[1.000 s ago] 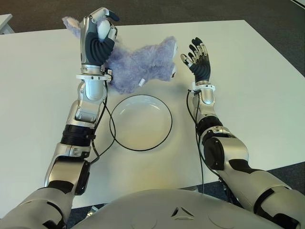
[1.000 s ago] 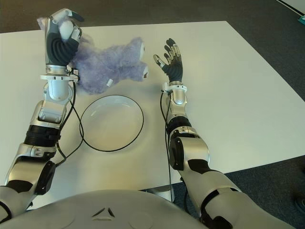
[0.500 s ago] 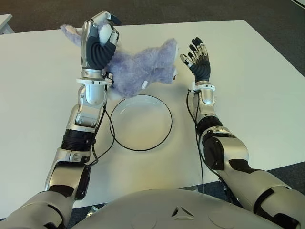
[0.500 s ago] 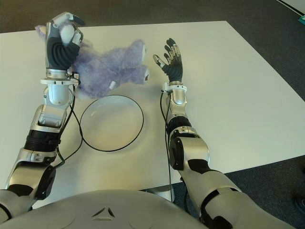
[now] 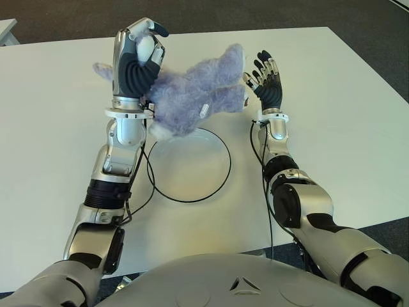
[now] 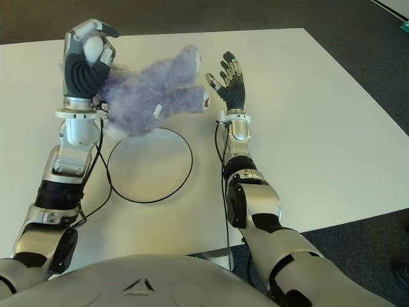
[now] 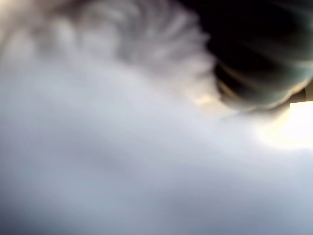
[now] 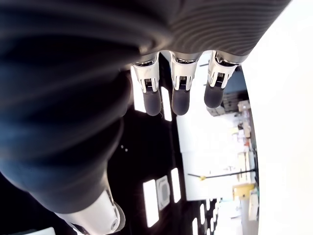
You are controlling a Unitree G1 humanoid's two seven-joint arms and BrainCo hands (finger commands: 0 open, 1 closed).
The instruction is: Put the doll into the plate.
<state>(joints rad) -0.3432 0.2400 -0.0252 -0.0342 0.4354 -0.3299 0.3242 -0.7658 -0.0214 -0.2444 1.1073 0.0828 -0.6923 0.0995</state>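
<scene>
Eye views: the left hand (image 5: 137, 61) grips the purple doll (image 5: 192, 96), held in the air over the far rim of the plate (image 5: 220, 176) on the desk (image 5: 345, 115). The right hand (image 5: 265, 80) shows just beside the doll's feet, fingers spread, empty.

Left wrist view: fur fills most of it.

Right wrist view: straight fingers (image 8: 180, 95), nothing held.

The carry is under way; next, lowering over the plate's middle and releasing. The doll's small white tag is unreadable.

The doll (image 5: 192, 96) is soft, shaggy lavender plush with a small white cloth tag. The plate (image 5: 189, 165) looks smooth, glossy white with a thin dark rim. The bench (image 5: 345, 109) is matt, smooth white. Both hands' fingers (image 5: 265, 69) show ribbed black rubber and silvery metal.
</scene>
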